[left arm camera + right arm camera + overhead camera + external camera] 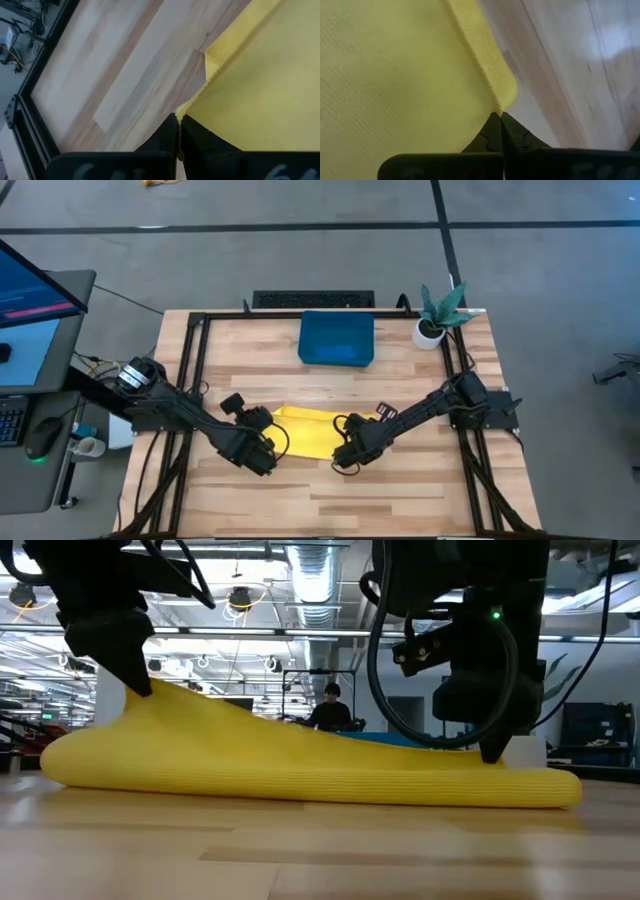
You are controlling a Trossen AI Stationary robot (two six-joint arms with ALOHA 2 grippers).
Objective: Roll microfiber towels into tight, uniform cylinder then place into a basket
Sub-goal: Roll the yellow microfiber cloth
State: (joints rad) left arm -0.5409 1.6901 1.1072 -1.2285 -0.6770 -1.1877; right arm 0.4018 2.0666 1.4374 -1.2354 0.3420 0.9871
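yellow towel (pixel 308 430) lying mid-surface (pixel 400 500), between both arms, near side of the teal basket (pixel 337 338). left tool (pixel 262 456) clenched on one towel edge, right tool (pixel 345 458) clenched on the other edge; wrist views showing fingertips (pixel 172 131) pinching cloth. low view alone revealing the left end lifted, right end lying low, a person (pixel 330 708) far behind.

An open lab: exposed ceiling ducts (pixel 310 575), a monitor (pixel 30 310) beside the wooden table (pixel 400 490).
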